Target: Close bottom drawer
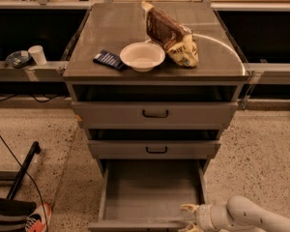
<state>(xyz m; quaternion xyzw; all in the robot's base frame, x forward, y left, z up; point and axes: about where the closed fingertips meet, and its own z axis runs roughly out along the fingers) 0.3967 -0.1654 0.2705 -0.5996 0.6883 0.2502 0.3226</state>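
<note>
Grey metal, the bottom drawer (152,190) is sitting pulled out toward the near side, its tray running near to far below the top drawer (193,114) and middle drawer (121,149), three in all. One white arm (253,216) is reaching in low from the right, and its pincer (188,217) is hanging at the drawer's near right corner, tips apart. One bowl (142,57), one bag (173,35) and one dark packet (108,59) are lying on the tabletop (111,28).

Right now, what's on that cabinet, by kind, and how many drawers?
Bowl: 1
Snack bag: 1
Blue packet: 1
Drawers: 3, top drawer, middle drawer, bottom drawer (open)
Total: 6
The gripper sits at the bottom drawer's front right corner.
</note>
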